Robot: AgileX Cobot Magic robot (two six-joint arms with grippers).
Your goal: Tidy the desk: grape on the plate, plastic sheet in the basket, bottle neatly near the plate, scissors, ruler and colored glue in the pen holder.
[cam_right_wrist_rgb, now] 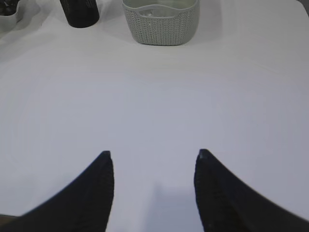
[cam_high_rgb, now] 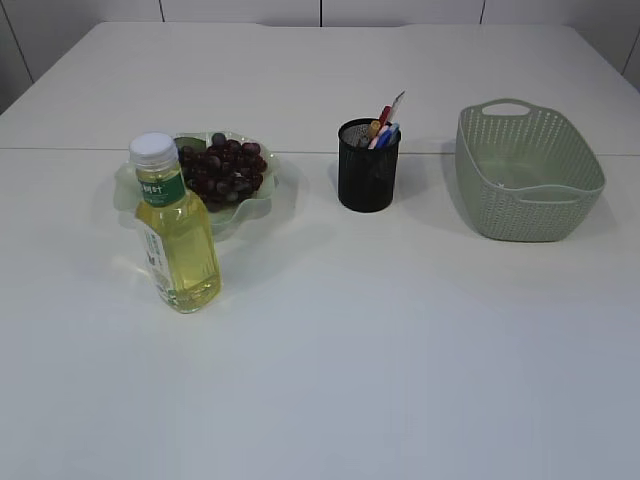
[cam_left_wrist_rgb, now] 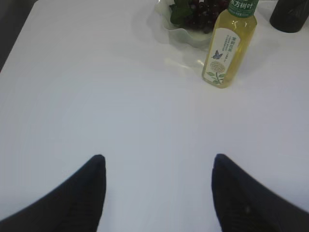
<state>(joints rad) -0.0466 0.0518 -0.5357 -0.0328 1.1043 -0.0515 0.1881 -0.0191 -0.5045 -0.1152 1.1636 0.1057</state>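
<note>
Dark purple grapes [cam_high_rgb: 224, 170] sit heaped on the pale green, wavy-rimmed glass plate [cam_high_rgb: 262, 196], far ahead of the left gripper [cam_left_wrist_rgb: 158, 193] and a touch to its right, so that job looks done. The clear plastic bottle of yellow drink [cam_high_rgb: 176, 232], white cap and green label, stands upright just beside the plate, nearer the left gripper: neat enough. Across the smooth white table [cam_high_rgb: 400, 350], the black mesh pen holder [cam_high_rgb: 368, 165] bristles with coloured handles, individual items too small to name. The sage-green woven-look plastic basket [cam_high_rgb: 527, 175] lies far ahead of the right gripper [cam_right_wrist_rgb: 153, 191]; something clear may line it, I cannot tell. Both grippers are spread and empty, well back. Little seems left.
</note>
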